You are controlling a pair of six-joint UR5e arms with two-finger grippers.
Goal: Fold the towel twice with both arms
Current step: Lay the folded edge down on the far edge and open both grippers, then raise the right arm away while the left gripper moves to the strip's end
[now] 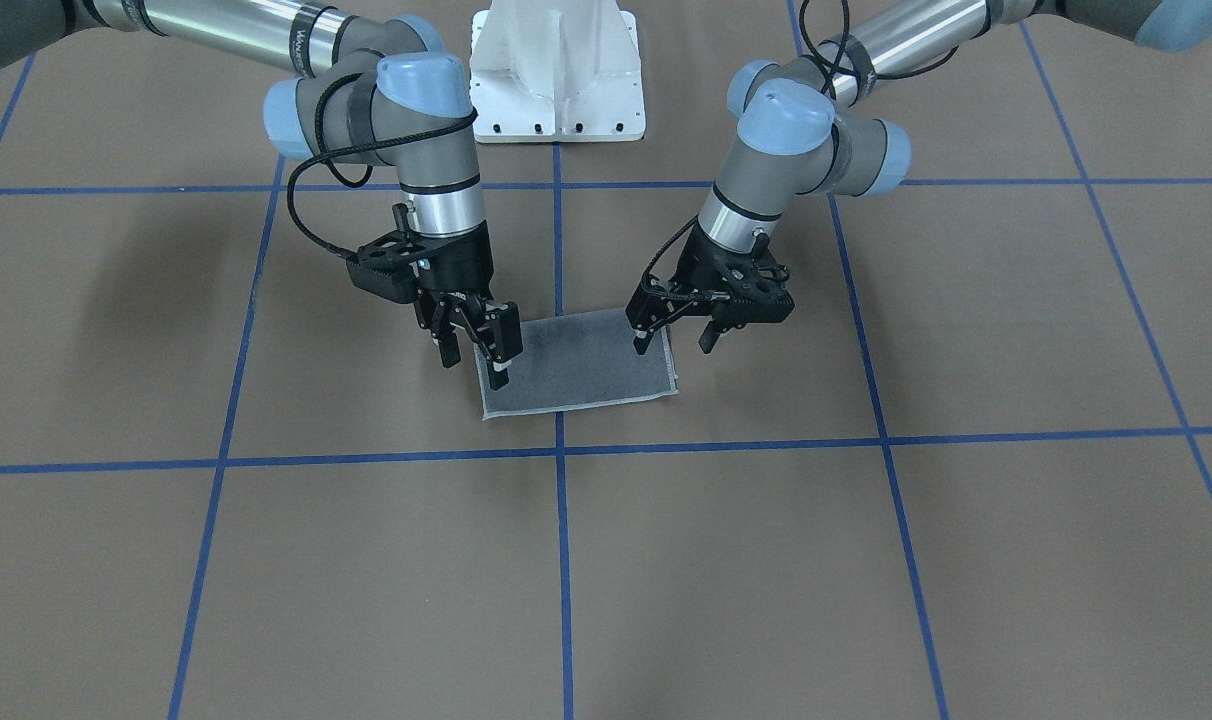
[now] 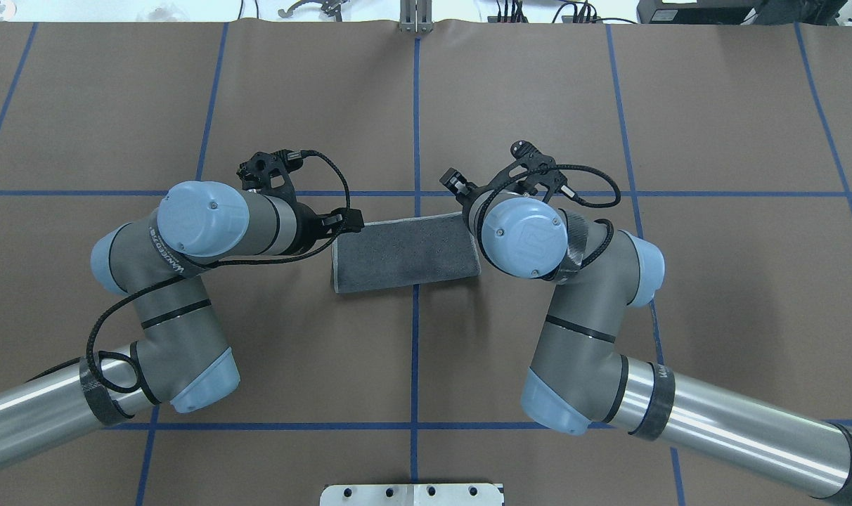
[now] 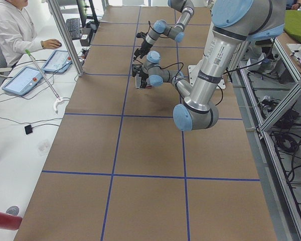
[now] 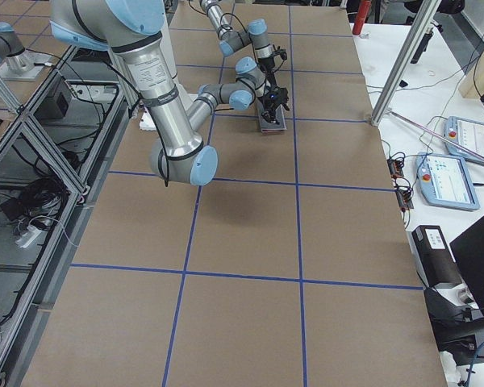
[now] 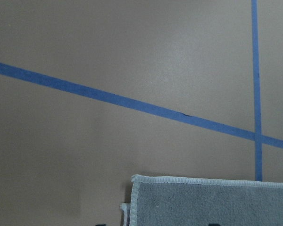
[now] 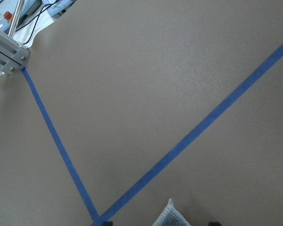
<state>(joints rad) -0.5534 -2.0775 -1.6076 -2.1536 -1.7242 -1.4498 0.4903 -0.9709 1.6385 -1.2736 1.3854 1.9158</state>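
Observation:
The towel lies flat on the brown table, folded into a rectangle with its dark grey face up and light grey edging around it. It also shows in the overhead view. My left gripper is open and hangs over the towel's short end on that view's left, one finger on each side of the edge. My right gripper is open at the opposite short end, with one fingertip over the towel's edge. A towel corner shows in the left wrist view and in the right wrist view.
The white bolted pedestal stands behind the towel at the robot's base. Blue tape lines cross the brown table. An operator sits at a side desk with tablets, away from the arms.

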